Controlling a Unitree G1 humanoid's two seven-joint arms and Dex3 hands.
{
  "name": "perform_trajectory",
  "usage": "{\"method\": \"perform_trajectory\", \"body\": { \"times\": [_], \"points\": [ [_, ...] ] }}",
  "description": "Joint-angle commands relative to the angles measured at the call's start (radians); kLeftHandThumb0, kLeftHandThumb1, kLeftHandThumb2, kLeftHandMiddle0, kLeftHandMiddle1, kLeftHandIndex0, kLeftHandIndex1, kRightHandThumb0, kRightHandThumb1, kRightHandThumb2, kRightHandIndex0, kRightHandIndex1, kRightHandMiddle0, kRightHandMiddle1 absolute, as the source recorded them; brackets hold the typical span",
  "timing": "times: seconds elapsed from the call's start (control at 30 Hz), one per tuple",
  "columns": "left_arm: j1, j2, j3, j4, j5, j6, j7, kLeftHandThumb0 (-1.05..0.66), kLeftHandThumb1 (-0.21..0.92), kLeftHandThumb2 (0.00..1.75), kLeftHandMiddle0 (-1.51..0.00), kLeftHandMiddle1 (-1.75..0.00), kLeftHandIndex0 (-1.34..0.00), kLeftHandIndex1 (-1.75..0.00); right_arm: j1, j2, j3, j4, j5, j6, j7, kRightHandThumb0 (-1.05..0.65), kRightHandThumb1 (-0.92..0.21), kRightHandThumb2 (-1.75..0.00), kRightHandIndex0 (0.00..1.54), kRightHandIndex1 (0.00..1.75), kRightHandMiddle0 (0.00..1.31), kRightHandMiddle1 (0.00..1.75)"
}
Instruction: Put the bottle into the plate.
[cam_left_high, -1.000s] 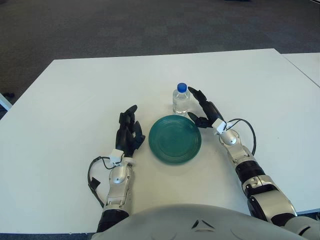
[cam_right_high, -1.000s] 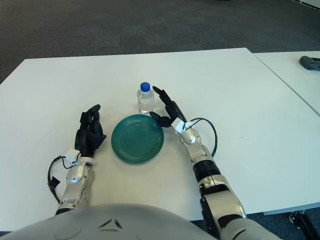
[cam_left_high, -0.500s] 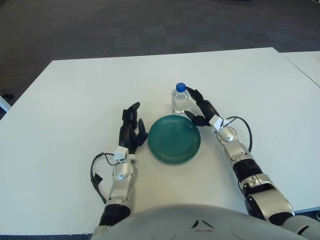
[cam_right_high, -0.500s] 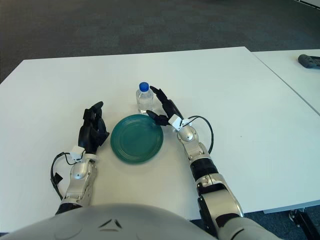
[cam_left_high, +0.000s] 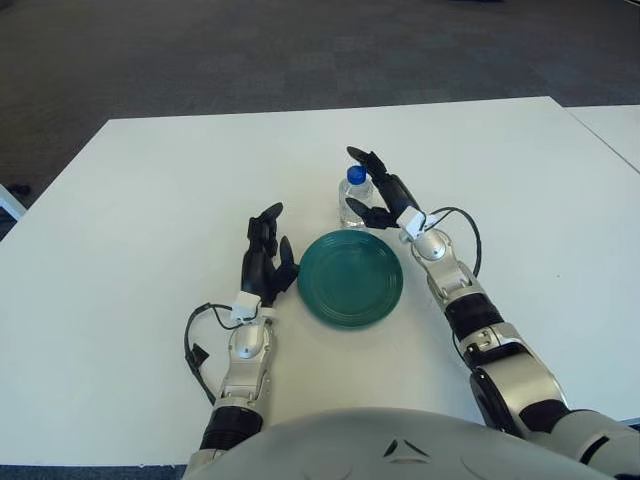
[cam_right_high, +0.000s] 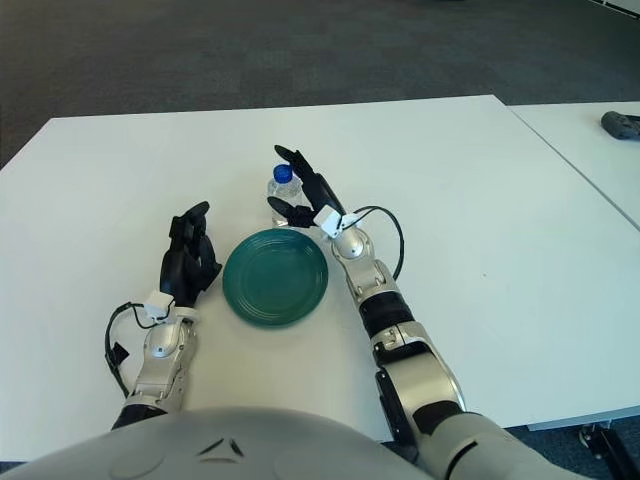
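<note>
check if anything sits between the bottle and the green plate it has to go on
Nothing visible does. The bottle stands upright on the white table just behind the far rim of the plate, with only bare table between them. The right robot hand is at the bottle's right side; the left robot hand shows left of the plate.

A white table (cam_left_high: 150, 230) stands on dark grey carpet (cam_left_high: 300, 50), a second white table (cam_right_high: 600, 150) beside it.

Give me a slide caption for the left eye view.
Right hand reaching around the upright bottle behind the green plate; left hand beside the plate.
</note>
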Motion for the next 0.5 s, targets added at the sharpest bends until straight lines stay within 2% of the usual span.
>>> {"method": "perform_trajectory", "body": {
  "times": [0.0, 0.37, 0.47],
  "points": [
    [0.043, -0.083, -0.015, 0.079, -0.019, -0.021, 0.018, -0.81, 0.92, 0.8, -0.57, -0.03, -0.14, -0.94, -0.009, 0.002, -0.002, -0.005, 0.023, 0.007, 0.019, -1.05, -0.92, -0.64, 0.27, 0.05, 0.0, 0.54],
    [0.046, -0.082, -0.015, 0.082, -0.064, -0.023, -0.006, -0.82, 0.92, 0.79, -0.57, -0.03, -0.14, -0.92, -0.036, 0.021, -0.002, 0.041, 0.024, 0.028, 0.02, -1.05, -0.92, -0.64, 0.31, 0.06, 0.0, 0.61],
    [0.042, -0.082, -0.016, 0.09, -0.067, -0.026, -0.007, -0.83, 0.92, 0.79, -0.57, -0.02, -0.14, -0.92, -0.094, 0.037, -0.008, 0.12, 0.027, 0.041, 0.014, -1.05, -0.92, -0.63, 0.32, 0.06, 0.0, 0.61]
  ]
}}
